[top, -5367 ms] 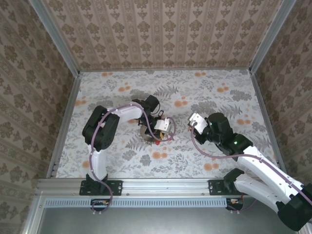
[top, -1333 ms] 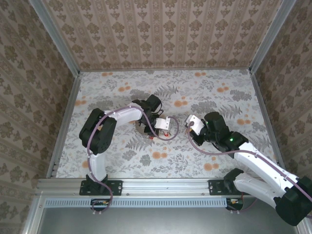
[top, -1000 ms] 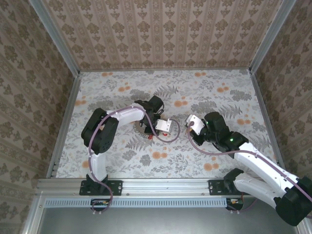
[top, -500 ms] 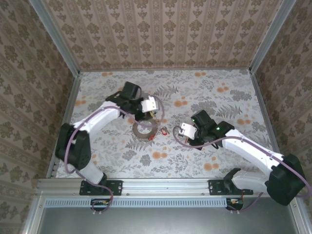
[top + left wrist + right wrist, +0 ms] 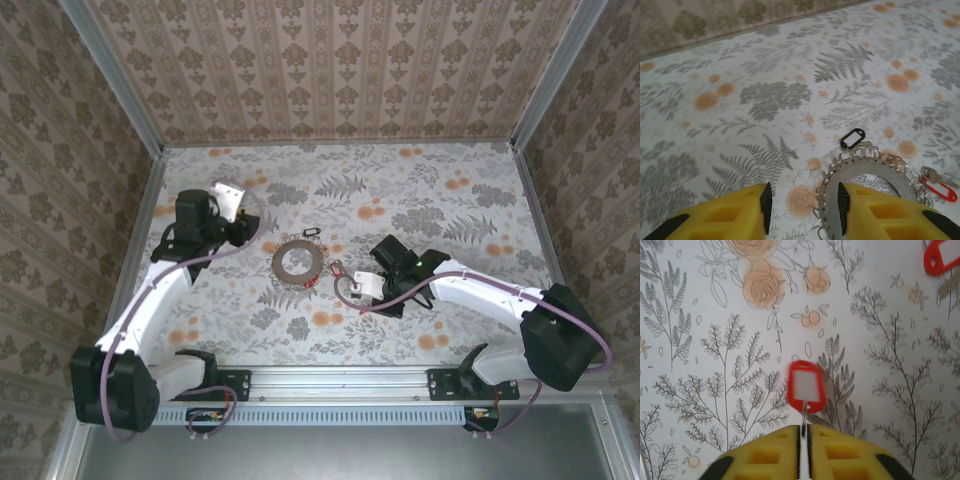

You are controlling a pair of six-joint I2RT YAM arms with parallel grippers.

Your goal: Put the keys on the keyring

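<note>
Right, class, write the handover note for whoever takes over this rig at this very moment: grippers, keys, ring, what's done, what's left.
Left gripper: open, empty, off to the left of the keyring.
Right gripper: pinched on the thin metal end of a red key, just right of the ring.
Second red key lies loose nearby; small black loop lies just beyond the ring.
Done: one key gripped; none seen threaded.
Left: thread the keys onto the ring.

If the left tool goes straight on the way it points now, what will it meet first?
Probably the left tool meets the flowered table first, while one finger may catch the keyring rim; depth is unclear.
</note>
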